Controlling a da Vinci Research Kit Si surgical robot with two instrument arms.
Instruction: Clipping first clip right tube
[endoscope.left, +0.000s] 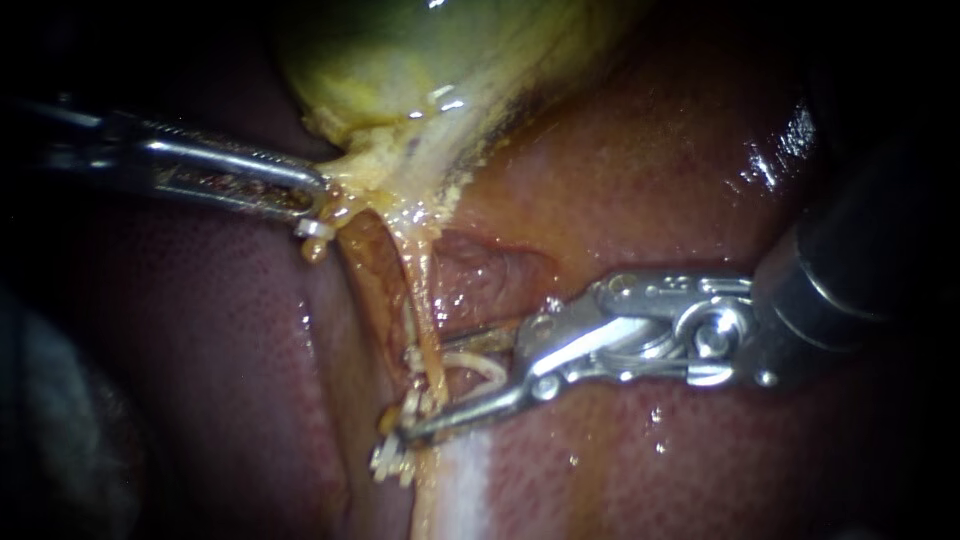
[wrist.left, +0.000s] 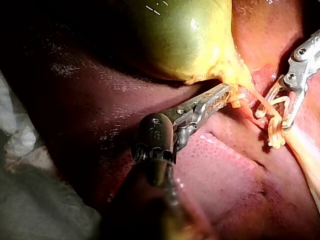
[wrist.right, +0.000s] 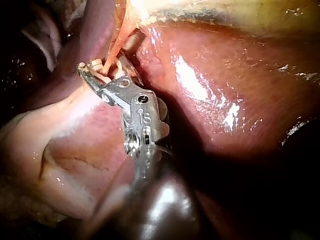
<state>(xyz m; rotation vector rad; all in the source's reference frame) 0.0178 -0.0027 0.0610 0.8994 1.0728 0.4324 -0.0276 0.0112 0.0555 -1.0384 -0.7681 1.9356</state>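
L instrument (endoscope.left: 312, 200) comes in from the left. Its end effector is clamped on the yellow fatty edge at the neck of the gallbladder (endoscope.left: 400, 60), jaws together on the tissue w/ no gap I can see. 2 strands run down from that neck over the liver (endoscope.left: 640, 180): a wider orange strand (endoscope.left: 365, 275) and, just beside it, the thin yellow right tube (endoscope.left: 425, 300).

R instrument (endoscope.left: 428, 392) comes in from the right, low over the liver. Its end effector stands wide open, w/ a pale clip (endoscope.left: 478, 366) held between the 2 jaws. The clip's curved back shows as a loop near the hinge, its ridged ends out by the jaw tips. The right tube passes between the jaws, inside the clip, on its lower stretch and well apart from the L instrument's hold. Can't tell whether the clip's ends have met. In the left wrist view the tube also runs through the clip's loop, w/ a ridged end just past 1 jaw tip.
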